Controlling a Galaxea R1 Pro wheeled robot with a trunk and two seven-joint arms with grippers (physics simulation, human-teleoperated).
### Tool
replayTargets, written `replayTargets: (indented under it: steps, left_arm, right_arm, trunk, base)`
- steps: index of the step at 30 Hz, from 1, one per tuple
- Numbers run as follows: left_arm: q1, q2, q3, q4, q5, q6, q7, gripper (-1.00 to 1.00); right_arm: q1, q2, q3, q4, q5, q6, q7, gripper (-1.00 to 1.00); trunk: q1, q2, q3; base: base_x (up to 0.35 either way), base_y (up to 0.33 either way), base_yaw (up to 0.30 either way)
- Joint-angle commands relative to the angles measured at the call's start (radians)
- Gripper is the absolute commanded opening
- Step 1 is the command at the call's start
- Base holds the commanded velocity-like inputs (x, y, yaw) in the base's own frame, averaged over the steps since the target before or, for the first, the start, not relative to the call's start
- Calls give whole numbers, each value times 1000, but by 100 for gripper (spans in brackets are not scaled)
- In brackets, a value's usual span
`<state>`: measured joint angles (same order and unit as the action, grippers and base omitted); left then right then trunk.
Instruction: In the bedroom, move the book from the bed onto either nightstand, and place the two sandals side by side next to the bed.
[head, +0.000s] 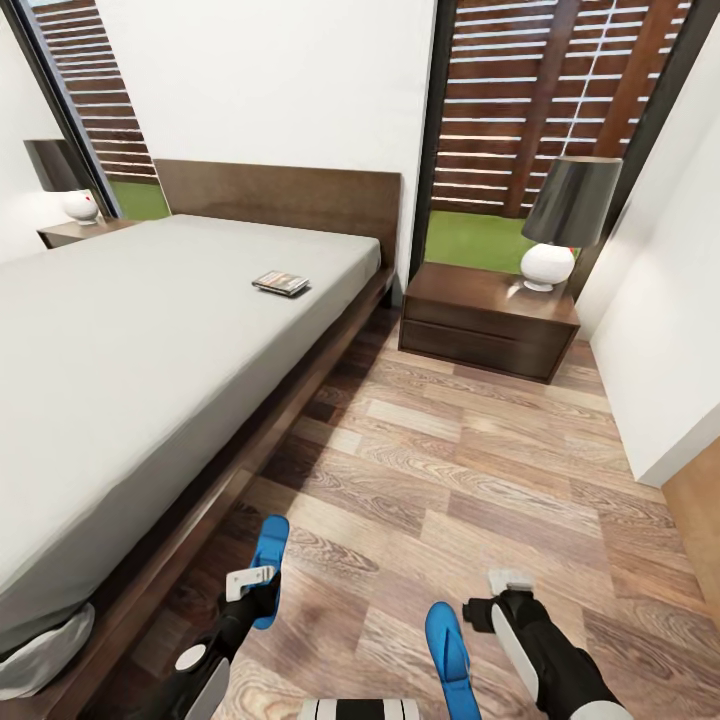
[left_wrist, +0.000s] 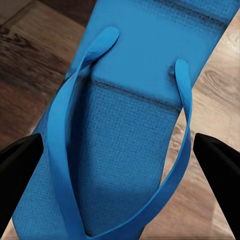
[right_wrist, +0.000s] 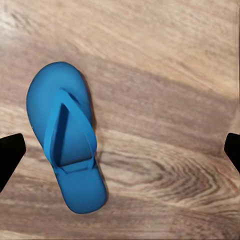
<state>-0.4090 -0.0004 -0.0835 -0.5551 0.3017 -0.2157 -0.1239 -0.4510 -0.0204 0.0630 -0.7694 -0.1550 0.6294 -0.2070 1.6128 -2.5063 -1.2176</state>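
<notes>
The book (head: 280, 283) lies flat on the off-white mattress of the bed (head: 120, 370), near the headboard end. The nightstand (head: 487, 318) stands right of the bed with a lamp on it. One blue sandal (head: 268, 560) lies on the floor beside the bed frame. My left gripper (head: 250, 588) hovers right over it, open, and its dark fingers (left_wrist: 17, 160) straddle the sandal (left_wrist: 125, 125) on both sides. The other sandal (head: 448, 655) lies further right on the planks. My right gripper (head: 510, 590) is open above bare floor beside that sandal (right_wrist: 67, 140).
A second nightstand (head: 75, 232) with a lamp sits beyond the bed's far side. A black-shaded lamp (head: 560, 225) takes the right part of the near nightstand's top. White wall (head: 670, 330) bounds the right. Wood floor (head: 480, 470) stretches between bed and wall.
</notes>
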Motion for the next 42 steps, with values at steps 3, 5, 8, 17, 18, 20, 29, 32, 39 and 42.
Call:
replayTargets:
  steps: [3,5,8,17,18,20,29,32,39,42]
  left_arm:
    - [-1,0,-3,2,9,-3,-3,-100]
    - [-1,0,-4,2,9,-4,-3,-100]
    - [-1,0,-4,3,8,-4,-3,-100]
    - [-1,8,16,5,21,0,4,-100]
    - [-1,9,25,5,23,0,4,-100]
    - [-1,12,64,6,36,1,5,-100]
    - [-6,-56,162,-28,54,135,-11,-100]
    - [-7,-64,162,-91,55,259,-69,-100]
    - [-8,-45,169,-207,60,489,-394,-100]
    - [-8,-1,177,-216,74,539,-561,-100]
  right_arm:
    - [0,-1,3,-19,-10,3,-9,100]
    - [0,0,1,-31,-11,3,-9,100]
    - [0,1,1,-39,-10,3,-9,100]
    - [0,-24,-21,-74,-9,2,-10,100]
    - [0,-25,-21,-75,-9,2,-10,100]
    - [0,-25,-21,-75,-9,2,-11,100]
    - [0,-24,-20,-75,-9,3,-11,100]
    - [0,-24,-20,-75,-9,3,-11,100]
    - [0,-23,-20,-75,-9,3,-11,100]
    - [0,-25,-21,-76,-9,3,-11,100]
  trunk:
    - [0,0,-1]
    - [0,0,-1]
    - [0,0,-1]
    - [0,0,-1]
    - [0,0,-1]
    - [0,0,-1]
    - [0,0,-1]
    - [0,0,-1]
    - [0,0,-1]
    - [0,0,-1]
  base:
    - [0,0,0]
    - [0,0,0]
    - [0,0,0]
    - [0,0,0]
    - [0,0,0]
    - [0,0,0]
    - [0,0,0]
    - [0,0,0]
    - [0,0,0]
    - [0,0,0]
